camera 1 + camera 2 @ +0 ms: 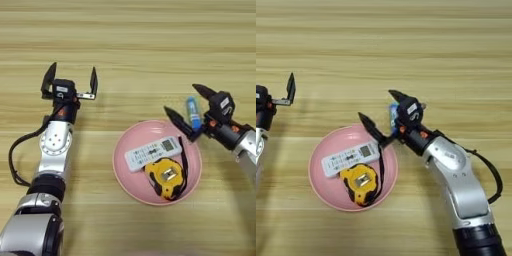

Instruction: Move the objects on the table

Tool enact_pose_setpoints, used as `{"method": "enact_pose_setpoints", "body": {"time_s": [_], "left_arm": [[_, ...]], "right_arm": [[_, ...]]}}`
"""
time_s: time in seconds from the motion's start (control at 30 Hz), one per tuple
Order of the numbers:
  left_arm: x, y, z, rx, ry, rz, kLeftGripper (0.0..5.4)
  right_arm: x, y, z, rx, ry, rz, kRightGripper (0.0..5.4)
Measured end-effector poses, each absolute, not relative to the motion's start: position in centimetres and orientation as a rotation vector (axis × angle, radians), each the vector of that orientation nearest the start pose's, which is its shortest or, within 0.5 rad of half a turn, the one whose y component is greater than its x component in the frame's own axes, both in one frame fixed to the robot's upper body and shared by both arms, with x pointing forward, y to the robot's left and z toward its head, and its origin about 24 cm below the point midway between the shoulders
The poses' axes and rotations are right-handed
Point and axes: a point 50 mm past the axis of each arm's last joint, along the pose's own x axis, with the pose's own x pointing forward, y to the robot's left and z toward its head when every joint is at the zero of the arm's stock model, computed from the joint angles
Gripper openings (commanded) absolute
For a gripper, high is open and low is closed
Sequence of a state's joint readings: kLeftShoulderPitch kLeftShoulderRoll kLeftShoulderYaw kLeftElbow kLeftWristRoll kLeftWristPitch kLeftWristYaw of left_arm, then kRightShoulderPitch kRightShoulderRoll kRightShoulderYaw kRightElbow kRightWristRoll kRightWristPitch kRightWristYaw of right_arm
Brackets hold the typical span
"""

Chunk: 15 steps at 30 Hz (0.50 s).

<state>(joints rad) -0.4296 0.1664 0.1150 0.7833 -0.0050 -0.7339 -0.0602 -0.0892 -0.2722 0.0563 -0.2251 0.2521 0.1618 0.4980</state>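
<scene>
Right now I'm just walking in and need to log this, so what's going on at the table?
The right gripper, fingers open, moves well above the small blue-and-white tube on the table, just beyond the pink plate. The white remote and yellow-black tape measure already lie in the plate. The left gripper hovers open over bare wood, well to the left, holding nothing.

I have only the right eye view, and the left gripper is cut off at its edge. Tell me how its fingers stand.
Observer: The left gripper is open, both fingers spread wide over the bare table, with nothing between them.
Operator: Now the tube. The right gripper hides most of it from me.
Observer: The blue-and-white tube lies on the table just outside the rim of the pink plate, below the open fingers of the right gripper.
</scene>
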Motion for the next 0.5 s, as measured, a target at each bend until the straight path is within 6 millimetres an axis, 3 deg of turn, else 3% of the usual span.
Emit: {"method": "enact_pose_setpoints", "body": {"time_s": [0.5], "left_arm": [[31.5, 18.6, 5.8, 0.145, -0.387, -0.023, 5.4]], "right_arm": [[28.0, -17.6, 7.2, -0.069, 0.028, 0.339, 5.36]]}}
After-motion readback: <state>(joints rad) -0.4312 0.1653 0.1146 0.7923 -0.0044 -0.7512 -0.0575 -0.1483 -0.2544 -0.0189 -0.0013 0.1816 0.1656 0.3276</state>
